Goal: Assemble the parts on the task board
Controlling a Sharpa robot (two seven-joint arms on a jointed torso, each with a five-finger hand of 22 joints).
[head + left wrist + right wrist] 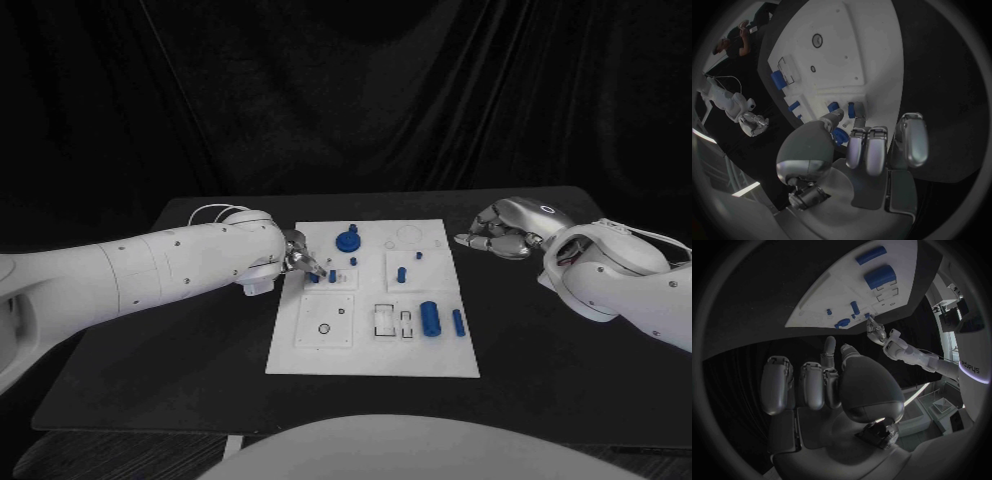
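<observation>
The white task board (375,345) lies mid-table. My left hand (296,258) reaches over its left edge. In the left wrist view its thumb and a finger hover close to a small blue peg (851,109) that stands upright on the board (842,45), with a second peg (834,106) just beside it. A blue gear-like part (348,240) sits near the far edge, and two blue cylinders (430,318) (459,321) lie at the near right. My right hand (498,235) hovers over the black table right of the board, its fingers curled in with nothing in them.
Two more small blue pegs (402,270) (420,255) stand in the middle of the board. Round and rectangular recesses (326,327) mark its near half. Black table (577,380) surrounds the board on all sides.
</observation>
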